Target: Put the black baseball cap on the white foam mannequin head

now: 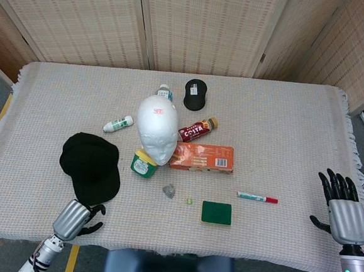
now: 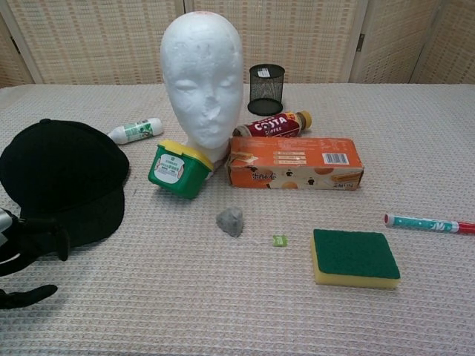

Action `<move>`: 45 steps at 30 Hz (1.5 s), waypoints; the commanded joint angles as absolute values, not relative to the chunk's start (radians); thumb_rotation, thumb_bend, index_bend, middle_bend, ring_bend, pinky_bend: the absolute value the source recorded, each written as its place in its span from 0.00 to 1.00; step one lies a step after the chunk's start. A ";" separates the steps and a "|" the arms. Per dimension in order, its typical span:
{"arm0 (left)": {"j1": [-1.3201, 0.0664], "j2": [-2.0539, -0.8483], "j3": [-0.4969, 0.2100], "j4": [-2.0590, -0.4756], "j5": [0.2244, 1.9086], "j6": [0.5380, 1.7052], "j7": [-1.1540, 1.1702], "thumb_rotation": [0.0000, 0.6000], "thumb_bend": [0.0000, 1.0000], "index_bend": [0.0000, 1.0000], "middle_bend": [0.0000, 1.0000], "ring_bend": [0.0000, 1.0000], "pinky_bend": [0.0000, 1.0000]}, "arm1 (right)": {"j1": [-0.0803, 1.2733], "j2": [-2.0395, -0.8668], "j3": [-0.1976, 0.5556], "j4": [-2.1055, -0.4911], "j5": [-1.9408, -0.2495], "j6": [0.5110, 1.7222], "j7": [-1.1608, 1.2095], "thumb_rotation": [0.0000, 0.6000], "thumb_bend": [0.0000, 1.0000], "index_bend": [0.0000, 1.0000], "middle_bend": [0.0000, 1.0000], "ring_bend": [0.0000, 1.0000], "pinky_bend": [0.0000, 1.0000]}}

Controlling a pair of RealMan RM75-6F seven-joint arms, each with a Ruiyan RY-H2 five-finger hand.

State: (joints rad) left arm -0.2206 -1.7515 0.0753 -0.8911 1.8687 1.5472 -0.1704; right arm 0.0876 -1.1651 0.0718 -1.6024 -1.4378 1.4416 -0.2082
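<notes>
The black baseball cap point(image 1: 90, 165) point(image 2: 63, 178) lies flat on the table's left side, brim toward the front edge. The white foam mannequin head point(image 1: 157, 129) point(image 2: 202, 78) stands upright in the middle, bare. My left hand point(image 1: 76, 216) point(image 2: 22, 256) sits just in front of the cap's brim with its fingers apart, holding nothing. My right hand point(image 1: 344, 210) hovers open off the table's right front corner, far from the cap, and shows only in the head view.
Around the head stand a green tub point(image 2: 177, 169), an orange box point(image 2: 295, 162), a coffee bottle point(image 2: 270, 125), a white bottle point(image 2: 136, 130) and a black mesh cup point(image 2: 266, 88). A grey lump point(image 2: 230, 221), green sponge point(image 2: 352, 256) and marker point(image 2: 428, 222) lie in front.
</notes>
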 commanded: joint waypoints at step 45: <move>-0.283 -2.029 0.001 -0.154 1.652 1.639 -0.214 1.00 0.50 0.70 1.00 1.00 1.00 | 0.108 -1.093 0.032 -1.688 -1.408 1.344 -0.222 1.00 0.02 0.00 0.00 0.00 0.00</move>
